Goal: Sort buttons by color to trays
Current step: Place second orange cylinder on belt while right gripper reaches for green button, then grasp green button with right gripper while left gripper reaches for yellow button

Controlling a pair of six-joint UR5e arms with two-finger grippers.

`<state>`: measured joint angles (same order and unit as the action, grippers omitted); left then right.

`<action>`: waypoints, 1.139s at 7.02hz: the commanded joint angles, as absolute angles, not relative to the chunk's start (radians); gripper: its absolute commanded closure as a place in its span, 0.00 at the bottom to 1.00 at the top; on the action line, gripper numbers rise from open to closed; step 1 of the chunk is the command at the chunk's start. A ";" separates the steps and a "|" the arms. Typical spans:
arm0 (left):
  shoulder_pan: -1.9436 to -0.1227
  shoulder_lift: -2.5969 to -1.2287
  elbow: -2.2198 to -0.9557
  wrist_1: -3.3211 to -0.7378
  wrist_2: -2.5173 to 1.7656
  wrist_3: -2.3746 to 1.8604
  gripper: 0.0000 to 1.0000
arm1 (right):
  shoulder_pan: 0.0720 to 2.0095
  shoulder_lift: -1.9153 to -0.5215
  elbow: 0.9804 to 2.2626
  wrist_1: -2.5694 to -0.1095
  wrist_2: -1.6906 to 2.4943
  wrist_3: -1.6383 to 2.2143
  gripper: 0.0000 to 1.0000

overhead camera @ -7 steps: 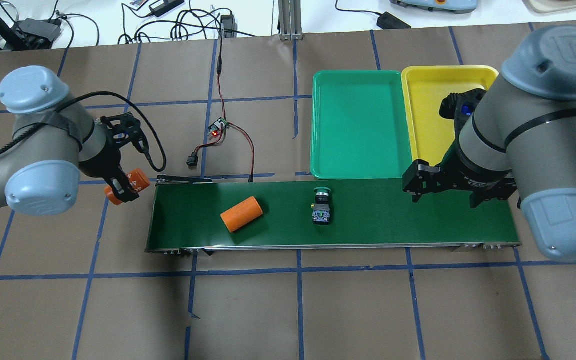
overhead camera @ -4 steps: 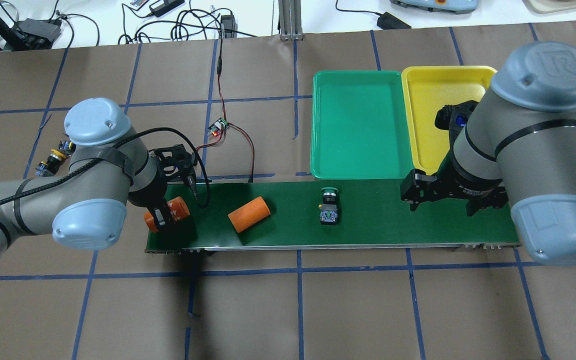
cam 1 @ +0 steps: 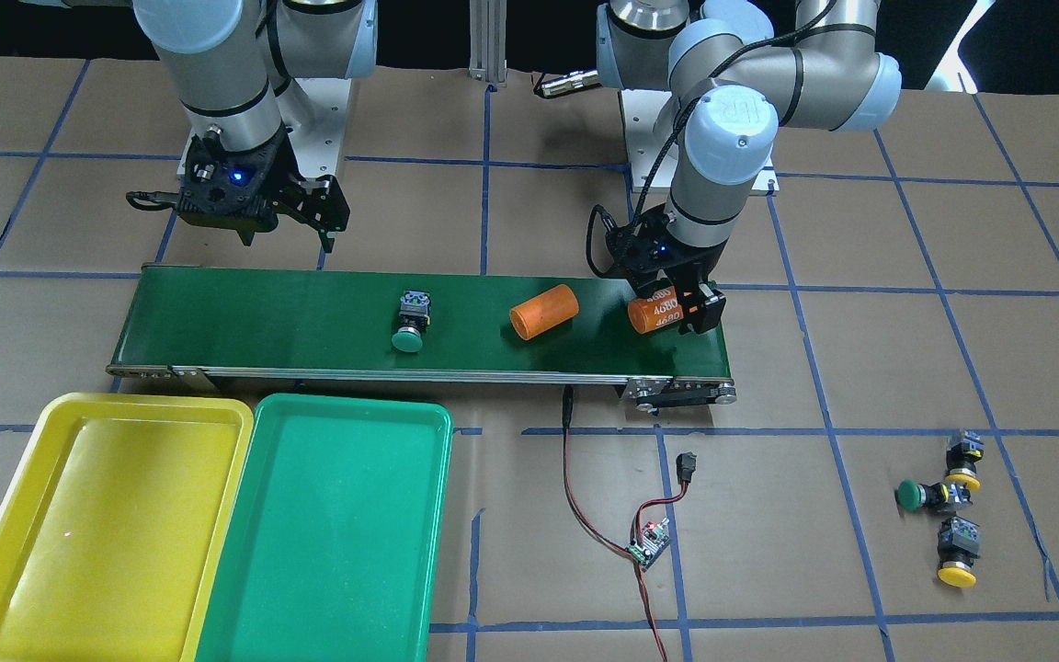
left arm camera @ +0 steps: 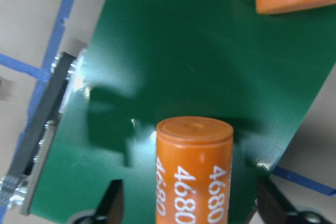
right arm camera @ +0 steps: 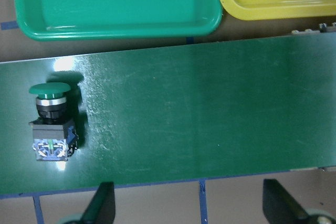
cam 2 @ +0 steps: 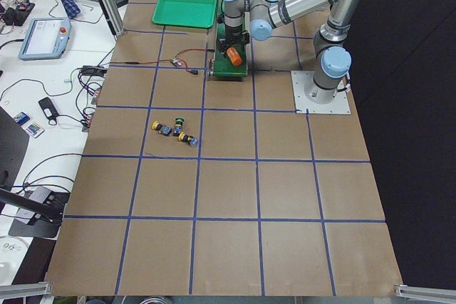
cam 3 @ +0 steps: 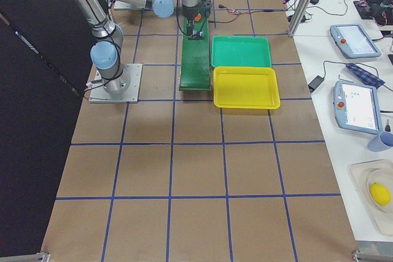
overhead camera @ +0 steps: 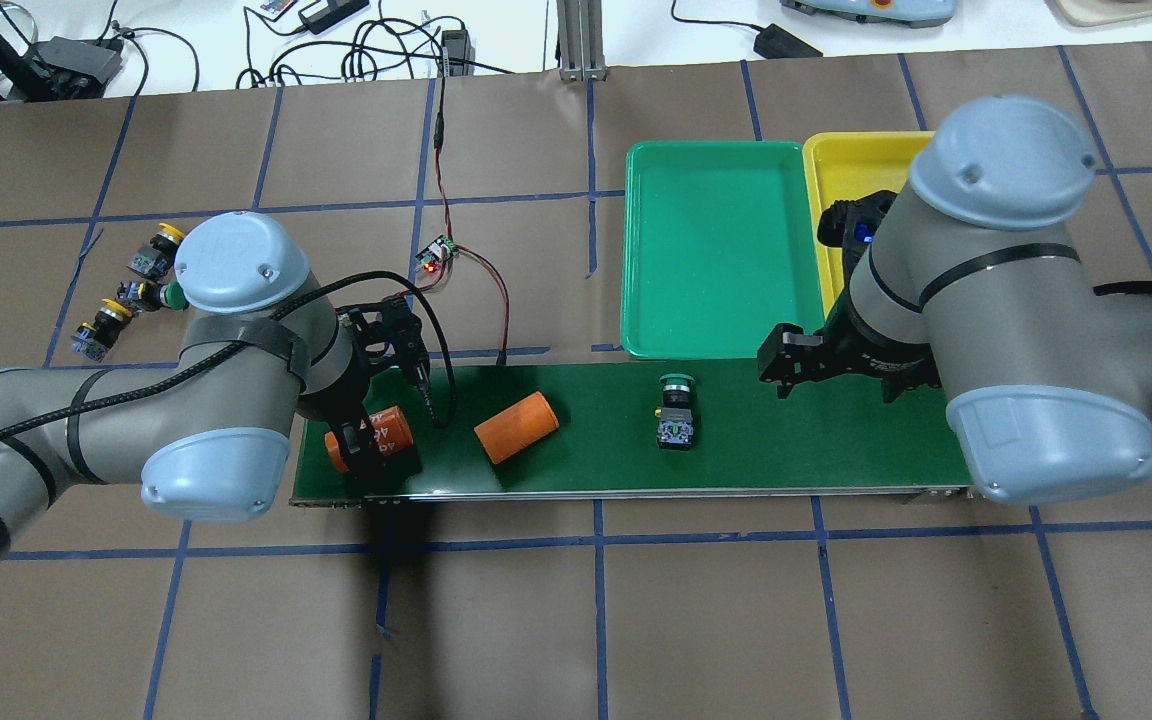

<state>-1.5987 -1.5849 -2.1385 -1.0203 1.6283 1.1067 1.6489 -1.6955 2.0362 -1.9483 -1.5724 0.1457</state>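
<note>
One green-capped button (overhead camera: 676, 411) lies on the dark-green conveyor belt (overhead camera: 816, 450), cap toward the trays; it also shows in the right wrist view (right arm camera: 50, 120). Two yellow buttons (overhead camera: 157, 249) (overhead camera: 100, 327) and a green button (overhead camera: 164, 296) lie on the paper at far left. The green tray (overhead camera: 716, 260) and the yellow tray (overhead camera: 841, 170) stand side by side behind the belt. My left gripper (overhead camera: 368, 441) is opening around an orange 4680 cylinder (left arm camera: 194, 171) just above the belt's left end. My right gripper (overhead camera: 836, 383) is open and empty over the belt, right of the green button.
A second orange cylinder (overhead camera: 516, 427) lies loose on the belt between the one at the left end and the green button. A small circuit board (overhead camera: 436, 255) with red and black wires lies behind the belt's left half. Cables and devices crowd the white bench at the far edge.
My left arm carried the orange cylinder from beyond the belt's left end to over the belt. The loose cylinder and green button drifted right. My right gripper moved left toward the button.
</note>
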 commanded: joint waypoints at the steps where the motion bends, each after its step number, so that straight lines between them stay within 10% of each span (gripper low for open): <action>1: -1.489 -1.566 -2.042 -1.177 1.611 1.101 0.00 | 1.735 -1.547 2.029 -2.106 -1.572 0.181 0.00; 4: -1.066 -1.638 -1.907 -1.419 1.500 1.229 0.00 | 1.772 -1.467 2.022 -2.126 -1.574 0.265 0.00; 8: -0.899 -1.956 -1.795 -0.936 1.554 1.313 0.00 | 1.773 -1.402 2.023 -2.122 -1.572 0.265 0.00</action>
